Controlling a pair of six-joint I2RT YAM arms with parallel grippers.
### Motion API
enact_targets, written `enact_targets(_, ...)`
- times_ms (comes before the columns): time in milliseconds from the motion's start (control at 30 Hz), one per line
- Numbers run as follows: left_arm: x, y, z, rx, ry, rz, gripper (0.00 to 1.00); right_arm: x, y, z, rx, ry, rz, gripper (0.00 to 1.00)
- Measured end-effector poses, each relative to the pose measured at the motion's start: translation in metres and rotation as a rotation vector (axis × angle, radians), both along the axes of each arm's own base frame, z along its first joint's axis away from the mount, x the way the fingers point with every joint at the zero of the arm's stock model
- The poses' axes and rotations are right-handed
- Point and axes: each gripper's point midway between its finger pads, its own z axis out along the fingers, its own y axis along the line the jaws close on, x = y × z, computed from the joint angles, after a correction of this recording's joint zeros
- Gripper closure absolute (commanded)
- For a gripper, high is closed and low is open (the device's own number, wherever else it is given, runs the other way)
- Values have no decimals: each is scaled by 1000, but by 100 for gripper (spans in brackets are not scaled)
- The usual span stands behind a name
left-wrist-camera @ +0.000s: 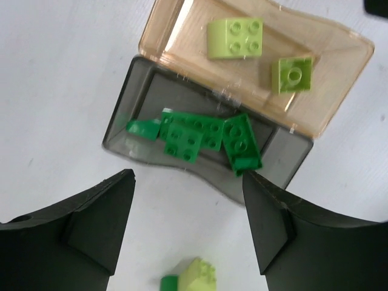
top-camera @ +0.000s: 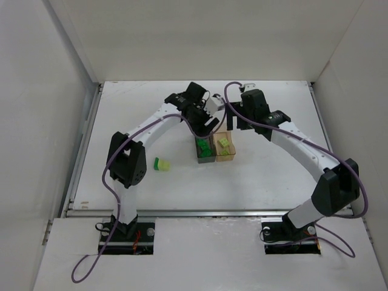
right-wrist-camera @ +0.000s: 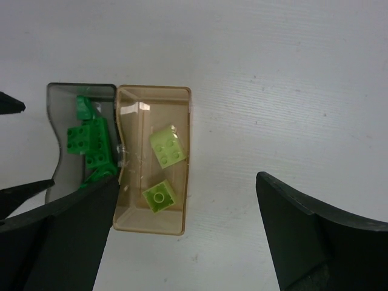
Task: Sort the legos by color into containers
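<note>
In the left wrist view, the left gripper point(left-wrist-camera: 188, 179) is seen with its jaws standing apart and nothing between them, just short of the smoky grey container point(left-wrist-camera: 121, 124). Several dark green legos point(left-wrist-camera: 200, 138) are piled in that container. The amber container point(left-wrist-camera: 176, 42) adjoins it on the far side and holds two pale yellow-green legos point(left-wrist-camera: 236, 37). At the bottom edge, behind the fingers, a loose pale brick point(left-wrist-camera: 197, 274) lies on the white table point(left-wrist-camera: 54, 73), with a dark green piece point(left-wrist-camera: 170, 283) touching it.

In the right wrist view, the right gripper point(right-wrist-camera: 188, 179) is shown spread wide and empty above the near end of the amber container. The two pale legos are seen apart from each other on its floor, and the green heap is visible in the grey box alongside.

In the top external view, both arms are seen meeting over the containers at mid-table. The loose pair lies well apart to their left, near the left arm's elbow.

The sort is judged nearly done, with only that pair left out. For the next move, the right arm would be brought over the pair. The two colours belong in different boxes, so one brick must be taken without the other. Whether they are clipped together cannot be told.
</note>
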Motion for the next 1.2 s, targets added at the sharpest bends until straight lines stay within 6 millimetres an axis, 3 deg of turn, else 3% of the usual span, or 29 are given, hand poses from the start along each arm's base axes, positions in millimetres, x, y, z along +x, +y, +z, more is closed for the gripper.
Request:
enact_targets(133, -2, 36, 23, 45, -73, -88, 30, -7, 15, 18, 8, -46, 126, 1)
enact_targets(200, -3, 69, 37, 62, -132, -126, 30, -10, 26, 27, 8, -78, 197, 1)
enact_targets(300, -19, 140, 44, 143, -198, -176, 29, -16, 47, 37, 8, -110, 297, 1)
enact_targets(367, -32, 182, 34, 211, -214, -214, 29, -21, 59, 42, 15, -119, 357, 1)
enact_targets(433, -51, 208, 12, 270, -176, -284, 29, -27, 73, 48, 25, -131, 419, 1)
enact_targets(533, -80, 232, -32, 308, -64, -382, 30, -32, 98, 55, 29, -158, 509, 1)
enact_targets(633, -89, 251, -49, 276, -10, -356, 31, -43, 136, 52, 33, -165, 632, 1)
enact_targets(733, -71, 274, -40, 185, -49, -201, 33, -59, 181, 34, 18, -151, 770, 1)
enact_targets(833, -50, 319, -23, 73, -108, 35, 33, -75, 226, 6, -18, -117, 895, 1)
enact_targets(933, -46, 357, -16, -2, -128, 212, 33, -91, 265, -30, -64, -75, 994, 2)
enact_targets(1067, -53, 364, -23, -83, -98, 285, 34, -117, 292, -80, -136, -6, 1091, 2)
enact_targets(1200, -61, 356, -30, -131, -58, 296, 34, -133, 297, -116, -183, 64, 1131, 6)
